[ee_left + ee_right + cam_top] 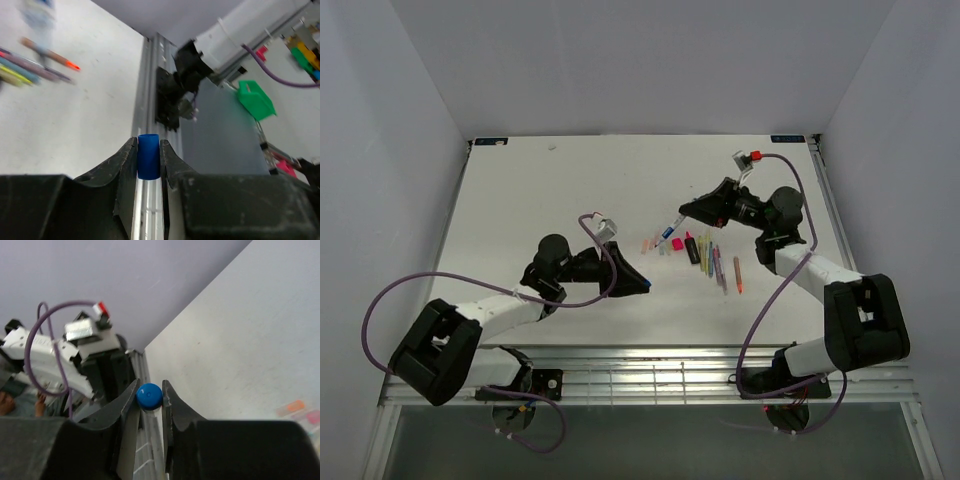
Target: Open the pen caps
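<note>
Left side: the left gripper [148, 146] is pinching the short blue plastic pen cap [148, 159] between nearly closed jaws, the cap's tip poking just past the fingertips.
Right side: the right gripper [150, 392] is clamping narrowly on the thin blue-ended pen barrel [149, 395], holding it above the white table [550, 200], apart from the cap.
Slip risk: the smooth cap may be sitting shallow, so any loosening could pop it out.
Scatter risk: a dropped cap or barrel could be landing among the row of coloured pens and highlighters [705, 255] — or rolling off the near edge.
</note>
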Tool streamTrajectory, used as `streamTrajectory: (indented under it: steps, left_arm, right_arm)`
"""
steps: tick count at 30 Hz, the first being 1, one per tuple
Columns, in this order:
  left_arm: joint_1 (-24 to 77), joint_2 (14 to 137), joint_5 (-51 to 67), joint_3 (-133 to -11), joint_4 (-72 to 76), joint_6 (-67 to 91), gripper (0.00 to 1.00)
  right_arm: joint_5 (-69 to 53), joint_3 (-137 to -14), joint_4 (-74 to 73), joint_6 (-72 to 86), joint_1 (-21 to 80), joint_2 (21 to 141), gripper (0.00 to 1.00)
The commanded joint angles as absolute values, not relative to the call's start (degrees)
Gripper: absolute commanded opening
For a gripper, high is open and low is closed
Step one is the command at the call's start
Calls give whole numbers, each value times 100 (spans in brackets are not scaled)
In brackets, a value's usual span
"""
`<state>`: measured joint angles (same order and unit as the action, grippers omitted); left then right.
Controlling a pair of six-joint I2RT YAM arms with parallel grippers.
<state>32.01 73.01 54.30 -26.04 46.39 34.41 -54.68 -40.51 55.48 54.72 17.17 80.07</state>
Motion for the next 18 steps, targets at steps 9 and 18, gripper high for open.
streamTrajectory:
  steps: [9,18]
  left_arm:
    - [3296,7365,4820,-2742,3421,3305,0]
    - [3296,7926,1165,-3822,1346,3112,0]
  right_arm:
    - [-4292,-4762,4053,4232,1362,7726,8]
    - [-2057,-7748,-3280,1744,1125,8928,8]
